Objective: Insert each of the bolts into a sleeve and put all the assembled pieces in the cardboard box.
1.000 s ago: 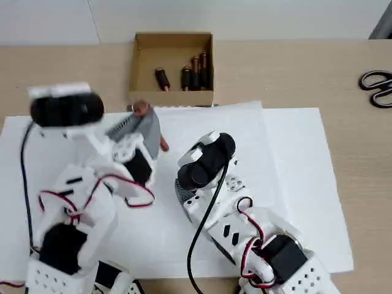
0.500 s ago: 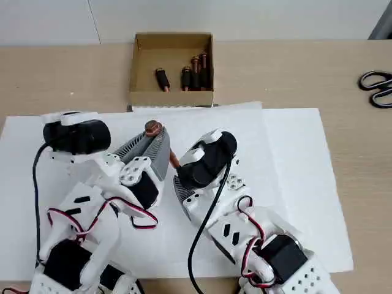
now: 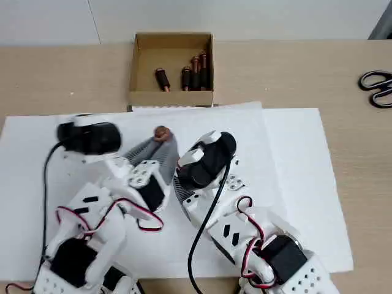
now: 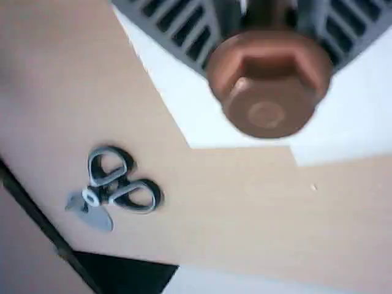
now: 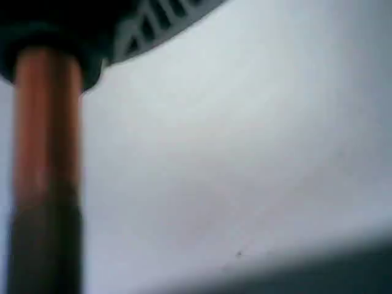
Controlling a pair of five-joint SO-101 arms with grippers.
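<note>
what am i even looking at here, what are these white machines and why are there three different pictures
These are two small robot arms, side by side at a table. The overhead picture comes from a fixed camera looking down. The other two come from little cameras on each arm's wrist, so they look along that arm's gripper. The left gripper is shut on a copper bolt, whose six-sided head is close up in the left wrist picture. The right wrist picture shows a copper rod above the white paper. Whether the right arm holds anything, I cannot tell. On the table are a cardboard box with a few finished pieces inside, and scissors off to one side.
</note>
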